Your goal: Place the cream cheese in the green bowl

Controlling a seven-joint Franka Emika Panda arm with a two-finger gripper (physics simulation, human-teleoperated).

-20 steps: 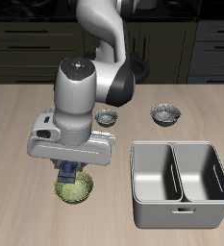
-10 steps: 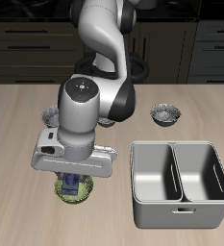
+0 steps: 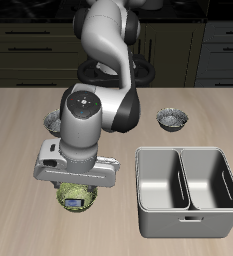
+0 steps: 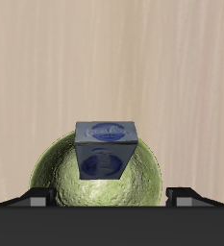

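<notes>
The cream cheese lies inside the green bowl, resting on the patterned inner surface with its dark blue face and paler label patch turned up toward the wrist camera. In the exterior view the bowl sits on the table near the front edge, and only a sliver of the box shows under the arm. The claw hangs directly above the bowl. Its fingers stand apart at the two sides of the wrist view, clear of the box, so the claw is spread wide and holds nothing; how high it sits over the bowl is hard to judge from these angles. Beside the bowl, also near the front edge, stands a grey two-compartment bin. Farther back on the table sits a small grey metallic bowl.
</notes>
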